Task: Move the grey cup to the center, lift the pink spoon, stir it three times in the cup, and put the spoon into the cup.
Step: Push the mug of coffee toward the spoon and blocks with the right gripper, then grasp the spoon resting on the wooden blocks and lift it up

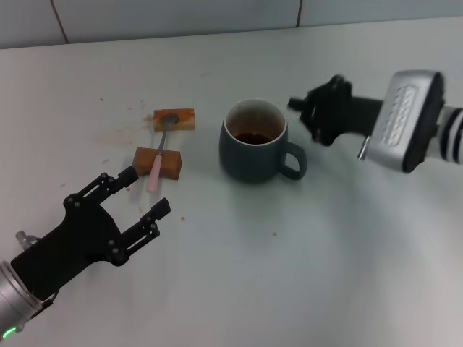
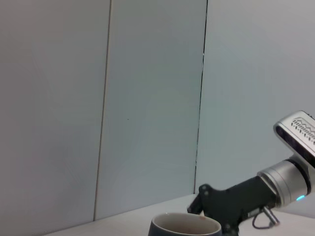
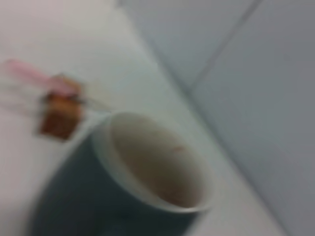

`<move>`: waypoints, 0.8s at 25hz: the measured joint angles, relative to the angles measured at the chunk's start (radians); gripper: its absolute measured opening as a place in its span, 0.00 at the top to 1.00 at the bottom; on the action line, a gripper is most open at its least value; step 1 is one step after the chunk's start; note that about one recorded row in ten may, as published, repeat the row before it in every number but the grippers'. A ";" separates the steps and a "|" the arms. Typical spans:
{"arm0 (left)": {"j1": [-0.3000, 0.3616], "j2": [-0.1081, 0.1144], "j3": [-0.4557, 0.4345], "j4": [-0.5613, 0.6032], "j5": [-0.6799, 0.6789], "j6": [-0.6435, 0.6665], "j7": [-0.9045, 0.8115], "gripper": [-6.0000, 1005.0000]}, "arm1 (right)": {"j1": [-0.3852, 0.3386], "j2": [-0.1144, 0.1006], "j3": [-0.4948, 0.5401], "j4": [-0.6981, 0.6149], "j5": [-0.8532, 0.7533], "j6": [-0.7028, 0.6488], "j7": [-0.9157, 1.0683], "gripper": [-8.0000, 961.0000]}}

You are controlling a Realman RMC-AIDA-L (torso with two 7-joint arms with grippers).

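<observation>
The grey cup (image 1: 253, 144) stands upright near the middle of the white table, its handle pointing right, with brown stains inside. It also shows in the left wrist view (image 2: 184, 227) and the right wrist view (image 3: 147, 167). The pink spoon (image 1: 157, 165) lies left of the cup across two brown blocks, its metal bowl on the far block. It is a pink blur in the right wrist view (image 3: 24, 73). My left gripper (image 1: 147, 192) is open and empty, just in front of the spoon's handle. My right gripper (image 1: 306, 120) is closed and empty, right of the cup, farther back than its handle.
The spoon rests on two brown rectangular blocks, the far one (image 1: 181, 119) and the near one (image 1: 172, 162). Small crumbs and a faint brown smear (image 1: 119, 132) lie around them. A tiled wall (image 1: 181, 18) runs behind the table.
</observation>
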 joint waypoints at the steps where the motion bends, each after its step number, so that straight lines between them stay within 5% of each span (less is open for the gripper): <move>1: 0.000 0.000 0.000 0.000 0.000 0.000 0.000 0.30 | -0.016 -0.002 0.000 -0.012 0.044 -0.015 0.000 0.98; 9: 0.000 0.000 0.000 0.000 0.000 0.000 0.000 0.30 | -0.175 -0.008 0.001 -0.092 0.391 -0.159 0.052 0.98; 20: -0.002 0.001 0.000 0.000 -0.002 0.000 0.000 0.30 | -0.404 -0.017 -0.007 -0.144 0.337 -0.503 0.299 0.98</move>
